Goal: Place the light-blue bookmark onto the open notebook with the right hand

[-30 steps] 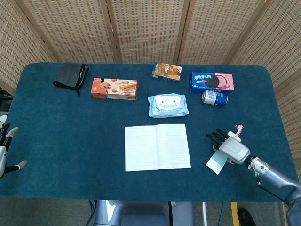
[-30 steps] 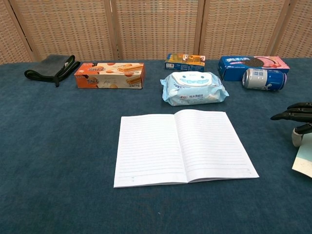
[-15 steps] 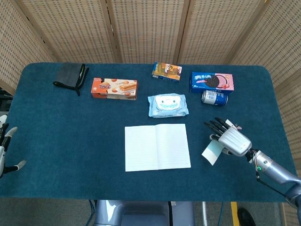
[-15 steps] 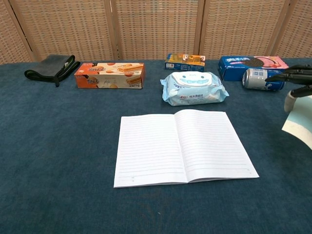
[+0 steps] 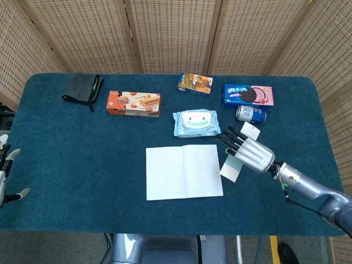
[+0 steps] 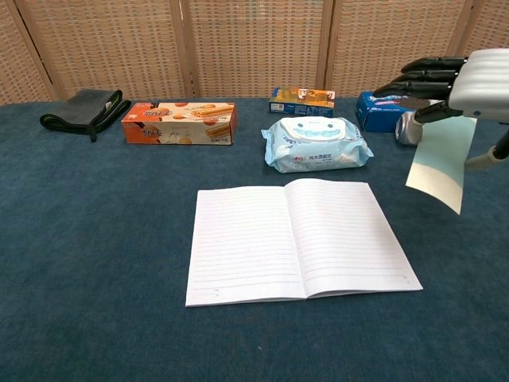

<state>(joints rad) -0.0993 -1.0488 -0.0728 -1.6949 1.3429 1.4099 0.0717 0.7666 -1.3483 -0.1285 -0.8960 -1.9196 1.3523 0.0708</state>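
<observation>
My right hand (image 5: 250, 152) (image 6: 461, 76) holds the light-blue bookmark (image 5: 231, 168) (image 6: 441, 162) in the air, with the card hanging down below the fingers. It hovers just right of the open notebook (image 5: 183, 171) (image 6: 294, 239), which lies flat at the table's middle with blank lined pages up. In the head view the bookmark's lower end sits beside the notebook's right edge. My left hand (image 5: 6, 175) shows at the far left edge, fingers apart and holding nothing.
Behind the notebook lie a blue wipes pack (image 5: 196, 122), an orange biscuit box (image 5: 133, 103), a small snack box (image 5: 194, 83), a blue cookie box (image 5: 247, 95) and a soda can (image 5: 250, 114). A dark pouch (image 5: 82, 88) sits back left.
My right hand has lifted the bookmark off the table and carried it left and up, from the right front area to beside the notebook's right edge. The left hand has stayed put.
</observation>
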